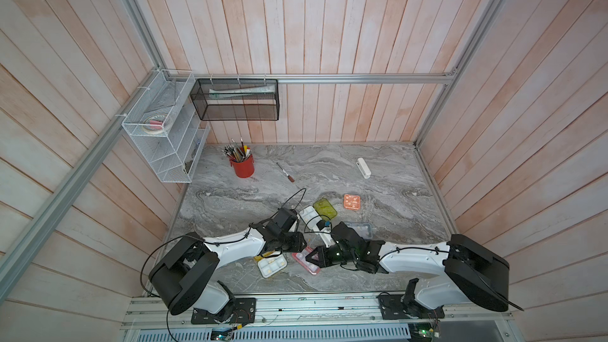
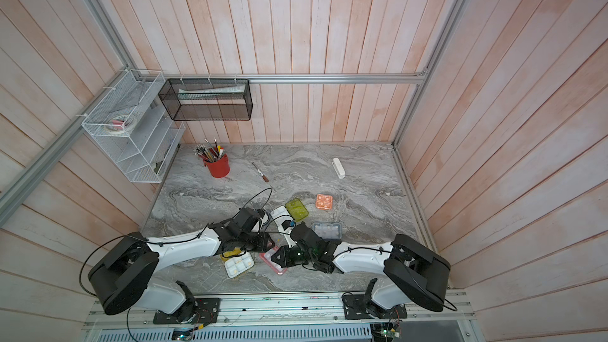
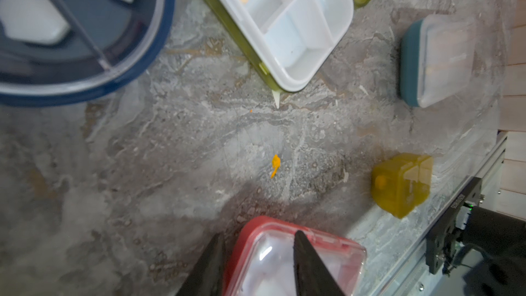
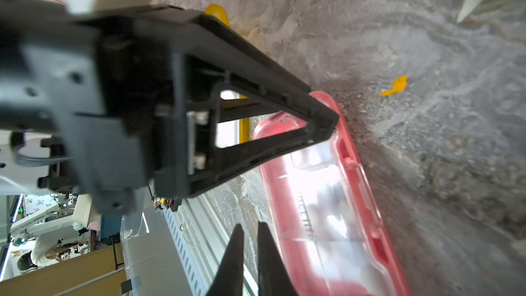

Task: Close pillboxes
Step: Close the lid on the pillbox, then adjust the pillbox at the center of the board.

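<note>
The pink pillbox (image 1: 307,263) lies near the front edge with its clear lid down. My left gripper (image 3: 259,234) is open and straddles one end of it: one finger rests over the lid, the other stands beside the red rim. My right gripper (image 4: 250,227) is shut, with only a slit between the tips. It moves empty above the table by the pink pillbox (image 4: 327,195). The yellow pillbox (image 1: 273,266) and the lime-green pillbox (image 1: 325,208) lie open, white trays showing. The blue-grey (image 1: 360,229) and orange (image 1: 352,201) pillboxes lie further back. The small amber (image 3: 401,183) and dark round (image 3: 85,38) pillboxes show in the left wrist view.
A red cup of pens (image 1: 242,166) stands at the back left, with a small tool (image 1: 285,172) beside it. A white oblong bar (image 1: 364,168) lies at the back right. An orange plastic chip (image 3: 275,163) rests on the marble. The metal rail (image 1: 296,304) runs along the front edge.
</note>
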`<state>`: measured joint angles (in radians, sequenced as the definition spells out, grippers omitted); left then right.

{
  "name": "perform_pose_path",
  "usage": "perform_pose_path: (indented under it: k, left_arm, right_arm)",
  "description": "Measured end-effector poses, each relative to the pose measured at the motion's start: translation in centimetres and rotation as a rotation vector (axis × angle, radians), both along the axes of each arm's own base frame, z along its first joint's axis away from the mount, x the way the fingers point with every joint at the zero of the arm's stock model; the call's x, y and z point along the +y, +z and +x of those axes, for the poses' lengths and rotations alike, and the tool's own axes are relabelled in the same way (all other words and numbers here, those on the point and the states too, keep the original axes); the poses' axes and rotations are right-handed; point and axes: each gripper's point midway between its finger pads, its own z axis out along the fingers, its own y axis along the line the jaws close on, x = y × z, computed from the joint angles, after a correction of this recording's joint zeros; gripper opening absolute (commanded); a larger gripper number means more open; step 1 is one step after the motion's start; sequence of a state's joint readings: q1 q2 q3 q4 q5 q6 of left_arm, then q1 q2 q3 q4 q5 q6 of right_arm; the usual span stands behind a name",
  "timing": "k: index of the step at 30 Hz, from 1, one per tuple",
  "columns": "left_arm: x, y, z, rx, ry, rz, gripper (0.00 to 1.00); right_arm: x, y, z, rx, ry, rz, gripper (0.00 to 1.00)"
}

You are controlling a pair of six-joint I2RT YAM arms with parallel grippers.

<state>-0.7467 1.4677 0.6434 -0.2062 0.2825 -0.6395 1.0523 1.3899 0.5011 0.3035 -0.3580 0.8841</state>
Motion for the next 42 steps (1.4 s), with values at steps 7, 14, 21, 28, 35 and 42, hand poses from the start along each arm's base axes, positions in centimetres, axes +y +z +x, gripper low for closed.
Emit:
perform_pose_path:
  k: [7, 14, 21, 28, 35, 42]
  left_arm:
    - [0.1, 0.0, -0.1, 0.007, 0.0, 0.007, 0.45]
    - [1.0, -0.3, 0.4, 0.008, 0.033, 0.032, 0.45]
    - [0.9, -0.2, 0.4, 0.002, 0.029, 0.032, 0.45]
    - [0.2, 0.0, -0.2, 0.01, 0.0, 0.009, 0.45]
    - [-0.6, 0.5, -0.3, 0.027, 0.007, -0.037, 0.45]
    - [-2.4, 1.3, 0.1, 0.04, 0.025, -0.137, 0.45]
  right_arm:
    - [1.4, -1.2, -3.3, -0.005, 0.108, -0.098, 0.16]
    - [2.3, -3.0, -3.2, -0.036, 0.095, -0.185, 0.16]
    - [1.7, -5.0, -2.9, -0.018, 0.073, -0.247, 0.16]
    - [-0.5, -5.5, -2.6, -0.003, 0.032, -0.27, 0.16]
    - [-3.3, -5.4, -1.7, -0.006, -0.033, -0.291, 0.16]
    - [-5.1, -4.3, -1.2, -0.017, -0.075, -0.259, 0.17]
